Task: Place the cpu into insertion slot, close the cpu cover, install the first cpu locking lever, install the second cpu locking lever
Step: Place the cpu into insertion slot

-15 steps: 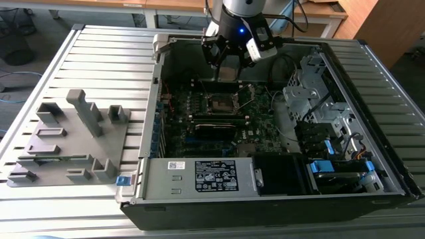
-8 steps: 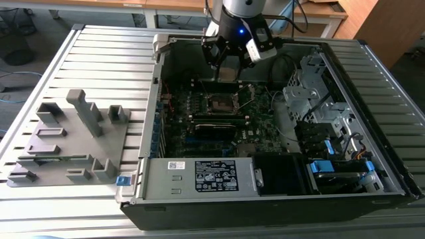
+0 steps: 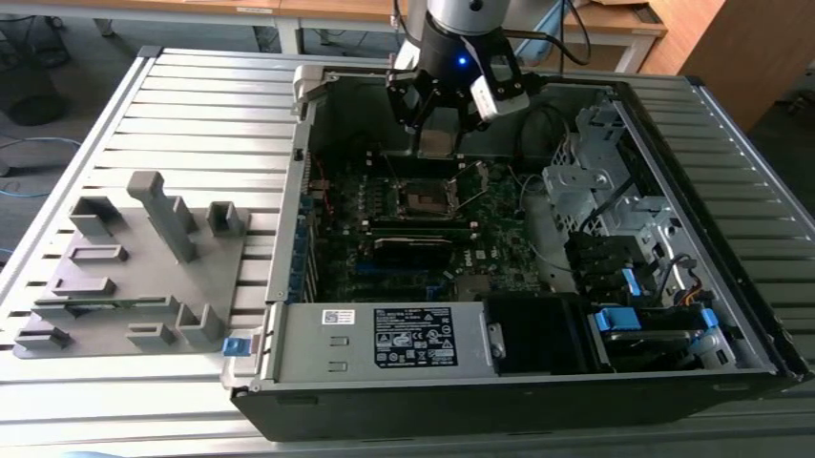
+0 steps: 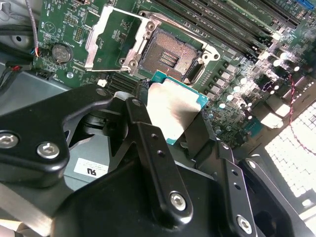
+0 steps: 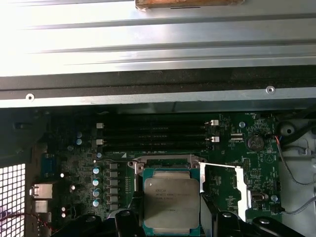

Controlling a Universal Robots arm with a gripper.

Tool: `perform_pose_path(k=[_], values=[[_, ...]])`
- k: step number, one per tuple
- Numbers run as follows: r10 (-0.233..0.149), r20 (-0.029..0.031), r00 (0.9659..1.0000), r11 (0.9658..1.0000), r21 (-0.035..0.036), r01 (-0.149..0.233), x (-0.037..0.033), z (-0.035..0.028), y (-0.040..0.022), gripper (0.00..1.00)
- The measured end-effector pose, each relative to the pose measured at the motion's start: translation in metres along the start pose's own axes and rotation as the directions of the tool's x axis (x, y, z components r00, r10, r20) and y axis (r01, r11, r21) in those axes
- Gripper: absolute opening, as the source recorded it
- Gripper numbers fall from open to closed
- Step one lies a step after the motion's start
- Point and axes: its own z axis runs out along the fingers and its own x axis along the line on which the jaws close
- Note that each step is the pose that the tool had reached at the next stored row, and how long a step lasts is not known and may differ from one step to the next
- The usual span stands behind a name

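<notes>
Partly hidden, cpu (image 4: 174, 104) clamped in claw (image 4: 165, 119)

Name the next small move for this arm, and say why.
Probably carry the chip across until it sits squarely over the open socket. The gripper is shut on the chip, which hangs just short of the empty socket, and the cover is flipped back.

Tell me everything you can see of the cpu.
The cpu is a small flat square chip. It has a dull silver-grey metal top with faint print, and a teal-green board edge shows around that top. The gripper is shut on it, with black fingers pressing two opposite edges. It is held metal top up, not yet seated, close above the empty insertion slot, whose cpu cover stands open beside it.
</notes>
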Motion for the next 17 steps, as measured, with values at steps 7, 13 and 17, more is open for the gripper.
perform_pose_path(k=[7,13,17], values=[[0.038,0.0034,0.9993,0.9993,-0.0008,-0.038,0.0000,0.0003,0.0000,0.54],[0.052,0.0046,0.9987,0.9987,-0.0011,-0.052,0.0000,0.0004,0.0000,0.54],[0.055,0.0049,0.9985,0.9985,-0.0012,-0.055,0.0000,0.0004,0.0000,0.54]])
